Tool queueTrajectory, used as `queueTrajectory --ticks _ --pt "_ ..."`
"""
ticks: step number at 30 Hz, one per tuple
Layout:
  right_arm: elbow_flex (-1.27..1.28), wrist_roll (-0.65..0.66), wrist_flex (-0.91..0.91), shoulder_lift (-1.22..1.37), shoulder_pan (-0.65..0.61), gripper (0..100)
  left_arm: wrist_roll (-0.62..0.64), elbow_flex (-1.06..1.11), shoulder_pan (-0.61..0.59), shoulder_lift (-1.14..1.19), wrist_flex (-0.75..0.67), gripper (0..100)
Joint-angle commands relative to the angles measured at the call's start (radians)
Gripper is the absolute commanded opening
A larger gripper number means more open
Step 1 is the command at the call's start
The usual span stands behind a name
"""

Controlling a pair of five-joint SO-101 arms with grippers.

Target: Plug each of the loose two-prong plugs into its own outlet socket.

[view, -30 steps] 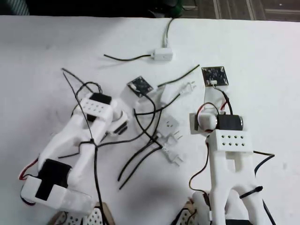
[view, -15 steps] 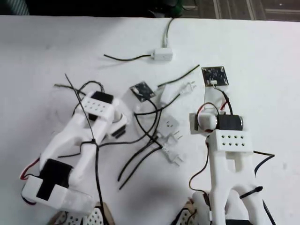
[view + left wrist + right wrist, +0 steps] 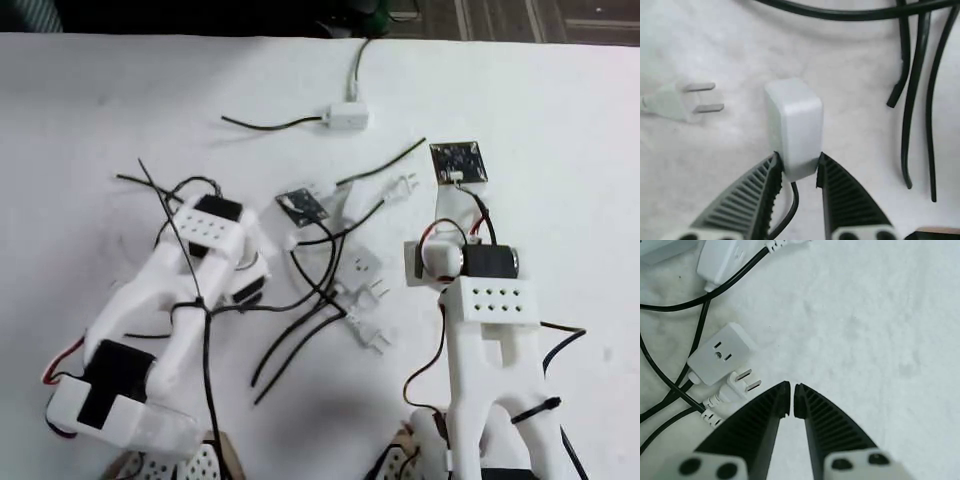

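Sprawling over a white table (image 3: 560, 90), two SO-101 arms work a tangle of cords and sockets. The left arm (image 3: 150, 300) lies low, running from 8 o'clock toward the centre with its wrist aimed at about 2 o'clock. The right arm (image 3: 490, 340) comes up from 5 o'clock and points to 12, well apart from its partner. Between them, black cables (image 3: 300, 330) loop across the middle of the table. A small white connector box (image 3: 345, 117) sits alone at 12 o'clock, and it is too small to tell whether a plug is seated in it.

The left gripper (image 3: 797, 161) is clamped on the cord end of a white outlet block (image 3: 794, 117), held near the table's centre at the 9 o'clock edge of the tangle. The block's slotted face is hidden. The right gripper (image 3: 792, 395) carries nothing, its jaws pinched to a thin slit over bare tabletop. A second outlet socket (image 3: 722, 357) and a flat-bladed plug (image 3: 737, 382) lie side by side near it. A loose two-prong plug (image 3: 677, 100) rests near the held block, prongs turned toward it with a gap between.

The job in hand appears to be mating that block with a plug. It is best done by keeping the grip firm, squaring the block's face to the prongs, and having the free pincer open to take the plug by its body. A straight push should then keep the blades from skewing.
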Motion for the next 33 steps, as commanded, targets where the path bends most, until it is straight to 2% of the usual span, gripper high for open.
queueTrajectory --ticks 1,4,9,10,17,28,33 --pt "-0.041 -0.002 -0.008 -0.025 0.007 2.7 -0.015 0.003 -0.022 0.024 0.000 2" --pt "-0.041 -0.002 -0.008 -0.025 0.007 2.7 -0.041 0.003 -0.082 0.031 -0.074 4" --pt "-0.041 -0.002 -0.008 -0.024 0.007 2.7 -0.046 -0.002 -0.202 0.024 -0.129 23" --pt "-0.041 -0.002 -0.008 -0.024 0.007 2.7 -0.046 -0.017 -0.222 0.024 -0.132 25" --pt "-0.040 -0.002 -0.004 -0.024 -0.036 2.7 -0.054 -0.152 -0.349 0.031 -0.130 24" --pt "-0.040 -0.002 -0.004 -0.024 -0.039 2.7 -0.046 -0.176 -0.328 0.022 -0.075 24" --pt "-0.038 -0.002 -0.004 -0.024 -0.039 2.7 0.002 -0.285 -0.395 0.025 -0.074 24"
